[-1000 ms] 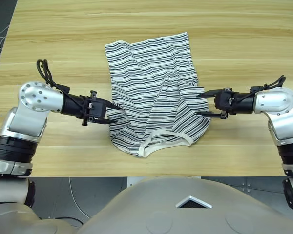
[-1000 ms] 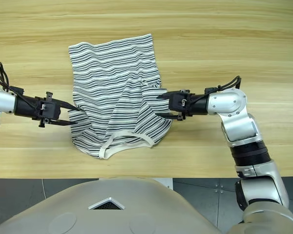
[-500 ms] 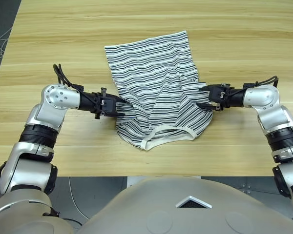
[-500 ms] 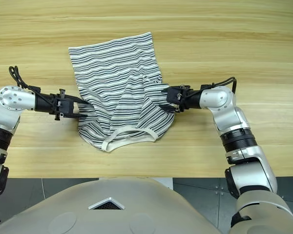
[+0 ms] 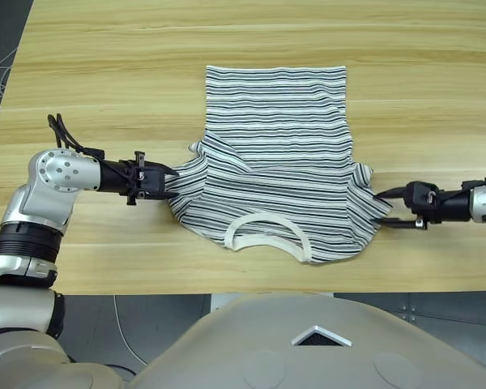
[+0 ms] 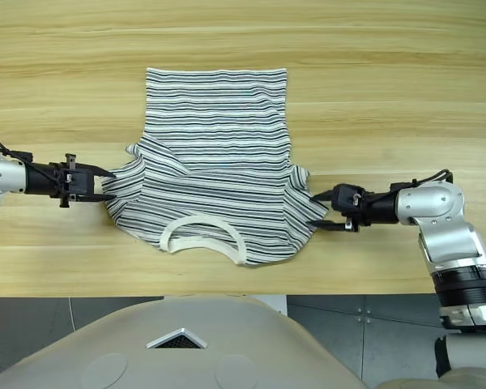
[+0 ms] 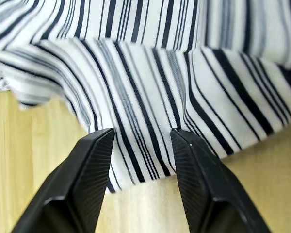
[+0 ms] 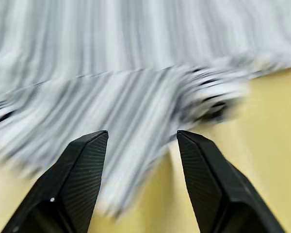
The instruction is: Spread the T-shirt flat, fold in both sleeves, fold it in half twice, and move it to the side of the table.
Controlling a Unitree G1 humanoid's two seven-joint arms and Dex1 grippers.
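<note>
Though spread on the wooden table [image 5: 105, 73], bunched at 2 sleeves: striped T-shirt [image 5: 279, 154].
Lies mid-table, white collar nearest, hem farthest. At 1 sleeve, left gripper [image 5: 172, 182], fingers parted with the cloth edge between. At the other side, right gripper [image 5: 381, 210], fingers wide apart, tips at the shirt's edge.

My right wrist view blurred the shirt [image 8: 136, 73]; its stripes smeared and its edge was unclear. The sleeves [image 5: 190, 166] lay bunched, cuffs hidden. I could not tell whether my left gripper [image 5: 170, 183] touched cloth. The tabletop [image 5: 105, 49] was cut off at the edges.
</note>
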